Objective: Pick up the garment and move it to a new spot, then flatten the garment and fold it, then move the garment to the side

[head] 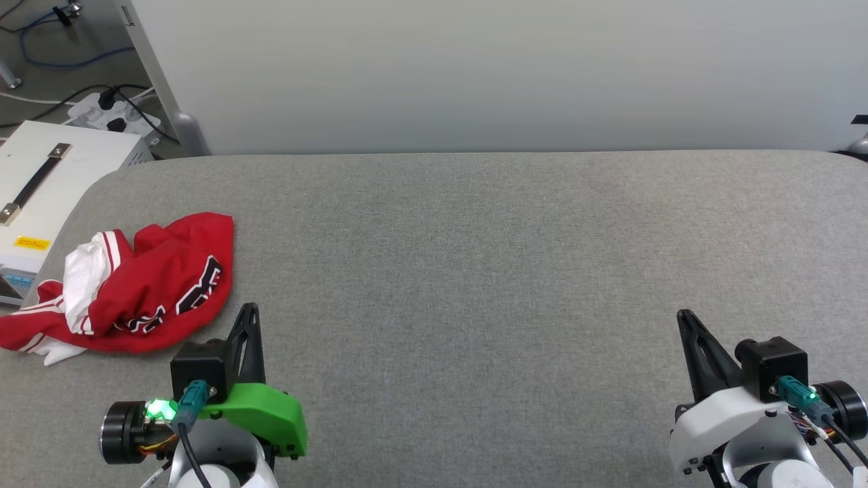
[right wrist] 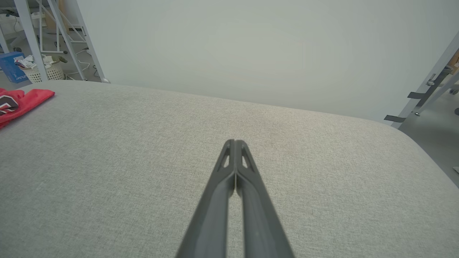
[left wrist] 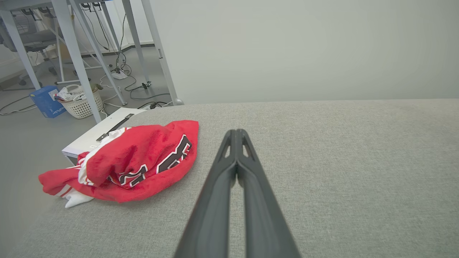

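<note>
**Jersey not yet picked up, both grippers clenched on nothing**

Red jersey crumpled in a heap at the left edge of the grey padded table, just beside a white case off the table on the left. Shows black lettering on top and a white sleeve at its left side, so neither flat nor folded.

Left gripper at the near left, just right of the heap and not touching it, fingers pressed together with nothing between. Right gripper at the near right, well apart from the cloth, likewise clenched on nothing.

Looks like a rest pose, arms low and near, probably to leave the table free. Seems the very start of the task. Probably needs the left gripper, being the nearer, to open first and reach left for a fold of cloth. Wide bare middle of the table a likely new spot for flattening.
</note>
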You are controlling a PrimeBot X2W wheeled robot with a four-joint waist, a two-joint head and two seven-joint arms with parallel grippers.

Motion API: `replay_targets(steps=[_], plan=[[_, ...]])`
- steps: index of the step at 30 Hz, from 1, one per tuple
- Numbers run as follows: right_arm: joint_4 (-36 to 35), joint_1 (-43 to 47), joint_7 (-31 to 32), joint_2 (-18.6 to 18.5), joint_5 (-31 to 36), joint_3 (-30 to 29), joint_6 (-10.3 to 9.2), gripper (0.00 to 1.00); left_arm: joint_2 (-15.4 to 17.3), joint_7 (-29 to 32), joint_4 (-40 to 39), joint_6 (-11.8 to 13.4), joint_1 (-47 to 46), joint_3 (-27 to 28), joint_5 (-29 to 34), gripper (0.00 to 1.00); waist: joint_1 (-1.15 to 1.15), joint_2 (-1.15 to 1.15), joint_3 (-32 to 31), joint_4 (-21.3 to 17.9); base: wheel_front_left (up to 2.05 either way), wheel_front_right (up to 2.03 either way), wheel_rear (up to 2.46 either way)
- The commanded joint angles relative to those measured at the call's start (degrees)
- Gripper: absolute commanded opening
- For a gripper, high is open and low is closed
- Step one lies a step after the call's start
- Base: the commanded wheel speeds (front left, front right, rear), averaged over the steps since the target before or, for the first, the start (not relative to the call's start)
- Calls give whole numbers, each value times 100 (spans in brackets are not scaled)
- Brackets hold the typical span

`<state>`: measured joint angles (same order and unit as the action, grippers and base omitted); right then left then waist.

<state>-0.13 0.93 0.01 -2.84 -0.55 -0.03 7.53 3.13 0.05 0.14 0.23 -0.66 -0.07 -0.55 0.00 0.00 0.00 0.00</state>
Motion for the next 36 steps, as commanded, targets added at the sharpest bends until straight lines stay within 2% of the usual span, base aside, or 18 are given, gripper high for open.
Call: replay_targets(steps=[1, 9, 10, 36], plan=[[13, -93, -1, -4, 55, 3, -4, 0, -25, -5, -14, -23, 66, 7, 55, 0, 0, 0, 0, 0, 0, 0, 0], [13, -93, -1, -4, 55, 3, -4, 0, -25, -5, -14, -23, 66, 7, 55, 0, 0, 0, 0, 0, 0, 0, 0], [0, 0, -1, 0, 0, -1, 0, 100, 1, -1, 0, 0, -1, 0, 0, 100, 0, 0, 0, 0, 0, 0, 0], [-225, 7, -292, 0, -329, -91, -1, 100, -4, -293, -32, 104, -6, -127, -205, 100, 0, 0, 12, -15, 0, 0, 0]])
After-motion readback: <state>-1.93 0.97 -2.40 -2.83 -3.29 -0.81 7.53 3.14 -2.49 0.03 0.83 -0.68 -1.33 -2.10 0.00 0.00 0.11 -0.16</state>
